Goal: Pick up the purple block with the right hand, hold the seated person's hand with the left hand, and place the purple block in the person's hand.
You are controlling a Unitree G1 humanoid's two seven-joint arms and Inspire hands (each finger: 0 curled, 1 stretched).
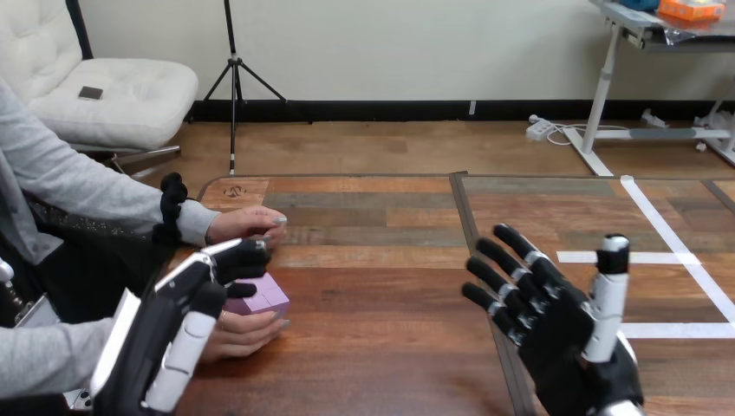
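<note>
The purple block (260,296) lay in the person's nearer hand (244,338), which rested on its side on the table (381,347) near its left edge. The robot's left hand (186,312) reached in from the lower left and hung over that hand, its tip just beside the block. It gripped neither the person's hand nor the block. The person's farther hand (247,224) was loosely curled over the table a little beyond. Well apart, over the table's right side, the right hand (555,325) stood spread wide and upright, holding nothing.
</note>
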